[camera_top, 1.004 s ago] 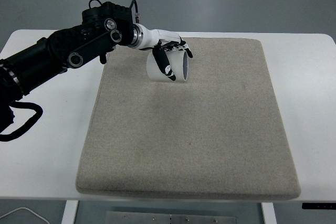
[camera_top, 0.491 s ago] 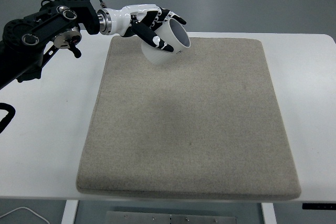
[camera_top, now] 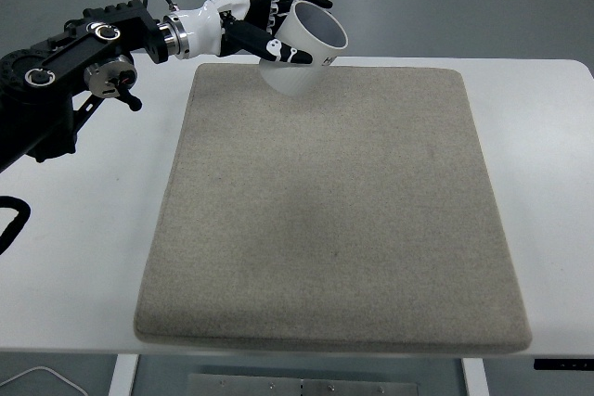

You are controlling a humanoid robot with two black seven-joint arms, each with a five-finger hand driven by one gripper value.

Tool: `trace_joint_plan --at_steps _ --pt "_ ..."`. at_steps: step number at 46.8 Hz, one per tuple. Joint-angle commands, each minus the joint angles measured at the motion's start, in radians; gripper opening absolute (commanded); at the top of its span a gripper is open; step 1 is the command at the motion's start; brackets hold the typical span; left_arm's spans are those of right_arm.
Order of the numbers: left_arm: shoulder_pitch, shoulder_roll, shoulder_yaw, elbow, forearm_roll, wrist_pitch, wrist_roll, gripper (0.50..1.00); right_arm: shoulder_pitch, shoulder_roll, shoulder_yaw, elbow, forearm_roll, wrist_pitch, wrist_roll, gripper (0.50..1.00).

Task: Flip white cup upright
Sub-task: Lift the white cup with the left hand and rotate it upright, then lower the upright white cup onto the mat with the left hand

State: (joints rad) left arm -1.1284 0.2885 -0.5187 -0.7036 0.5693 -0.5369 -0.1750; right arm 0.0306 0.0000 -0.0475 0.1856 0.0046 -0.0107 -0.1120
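Note:
The white cup [camera_top: 304,55] is held in the air above the far edge of the beige mat [camera_top: 334,220]. It is tilted, with its open mouth facing up and to the right. My left hand [camera_top: 267,27] is shut on the cup, its white and black fingers [camera_top: 278,51] wrapped around the cup's left side. The black left arm [camera_top: 83,62] comes in from the upper left. The cup's base hangs just over the mat's far edge, and does not touch it.
The mat lies on a white table [camera_top: 548,192]. A black cable [camera_top: 11,220] loops at the left edge. Grey floor shows beyond the table's far side.
The left hand has lifted the cup from lying on the mat and turned it, so its mouth now points more upward. Hand and cup have moved up and away.

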Motion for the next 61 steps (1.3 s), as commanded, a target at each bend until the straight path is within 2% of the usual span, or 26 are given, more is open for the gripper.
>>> trace_joint_plan --at_steps 1,17,23,36,61 --pt "0.036 -0.005 -0.001 0.0 -0.009 -0.002 -0.026 0.5 0.0 0.0 0.0 0.0 0.0 0.0 -0.001 0.93" --pt "0.119 -0.009 0.0 0.069 -0.101 -0.002 -0.208 0.5 0.0 0.0 0.0 0.0 0.0 0.0 -0.001 0.93" --pt "0.14 -0.011 -0.003 0.073 -0.114 -0.024 -0.236 0.5 0.0 0.0 0.0 0.0 0.0 0.0 0.0 0.93" --pt "0.234 -0.011 0.013 0.075 -0.118 -0.052 -0.436 0.5 0.0 0.0 0.0 0.0 0.0 0.0 0.0 0.93" --pt "0.302 -0.003 0.046 0.164 0.037 -0.052 -0.436 0.5 0.0 0.0 0.0 0.0 0.0 0.0 -0.001 0.93"
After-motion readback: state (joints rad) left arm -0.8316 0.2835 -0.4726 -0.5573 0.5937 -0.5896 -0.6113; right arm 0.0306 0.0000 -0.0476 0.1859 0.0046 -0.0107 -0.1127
